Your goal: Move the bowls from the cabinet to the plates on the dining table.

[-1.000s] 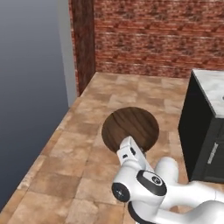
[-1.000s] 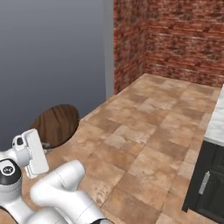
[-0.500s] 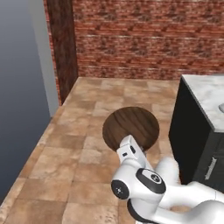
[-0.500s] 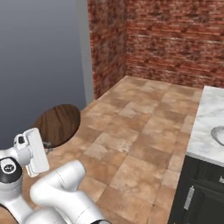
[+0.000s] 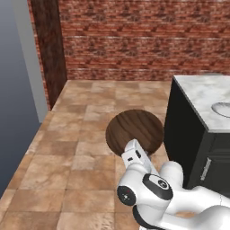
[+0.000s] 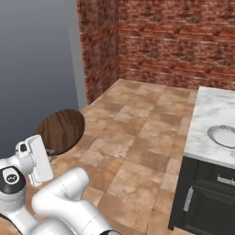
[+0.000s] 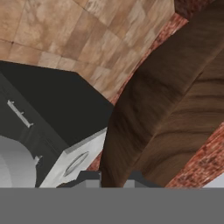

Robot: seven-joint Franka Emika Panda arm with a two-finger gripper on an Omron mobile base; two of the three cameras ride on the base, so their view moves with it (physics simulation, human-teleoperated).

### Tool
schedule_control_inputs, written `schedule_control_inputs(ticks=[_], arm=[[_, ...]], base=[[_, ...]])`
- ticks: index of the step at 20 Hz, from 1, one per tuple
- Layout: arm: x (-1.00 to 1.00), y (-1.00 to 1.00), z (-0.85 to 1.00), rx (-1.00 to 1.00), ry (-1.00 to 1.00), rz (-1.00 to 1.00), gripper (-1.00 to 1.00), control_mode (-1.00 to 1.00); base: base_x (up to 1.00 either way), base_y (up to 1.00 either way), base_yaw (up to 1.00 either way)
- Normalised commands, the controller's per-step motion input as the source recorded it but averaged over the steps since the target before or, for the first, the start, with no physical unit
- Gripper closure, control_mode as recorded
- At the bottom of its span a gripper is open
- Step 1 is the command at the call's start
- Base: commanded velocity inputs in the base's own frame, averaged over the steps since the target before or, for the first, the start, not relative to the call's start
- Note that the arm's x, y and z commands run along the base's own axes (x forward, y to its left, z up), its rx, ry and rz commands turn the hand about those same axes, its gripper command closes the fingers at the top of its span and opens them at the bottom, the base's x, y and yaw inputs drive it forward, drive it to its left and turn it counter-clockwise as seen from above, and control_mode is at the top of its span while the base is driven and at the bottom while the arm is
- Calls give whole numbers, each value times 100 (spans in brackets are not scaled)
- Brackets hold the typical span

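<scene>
A round reddish-brown wooden bowl (image 5: 134, 131) hangs over the tiled floor, and my gripper (image 5: 130, 151) is shut on its near rim. From the right base camera the same bowl (image 6: 62, 131) sits at the left, in front of the white hand. In the hand view the bowl (image 7: 175, 109) curves up the right side, with its rim pinched between the dark fingertips (image 7: 90, 177). The dining table (image 5: 197, 95) stands to the right, a white marble top on a dark base, apart from the bowl. The cabinet is out of view.
A silvery plate lies on the marble top (image 6: 215, 105). Dark drawer fronts with silver handles (image 6: 188, 199) face the floor. A brick wall (image 5: 134, 40) closes the far side and a grey-blue wall (image 6: 36, 59) the left. Tiled floor (image 5: 81, 134) lies open between.
The whole picture has shifted as the base turns: the island slides further in from the right and its plate comes into view. The bowl stays in the shut gripper.
</scene>
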Motion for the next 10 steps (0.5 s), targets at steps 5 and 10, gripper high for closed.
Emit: schedule_control_inputs(ticks=[5, 10], arm=[[0, 0, 0, 0, 0, 0, 100, 100], [0, 0, 0, 0, 0, 0, 100, 100]], base=[[-12, -41, -13], [-11, -53, -14]])
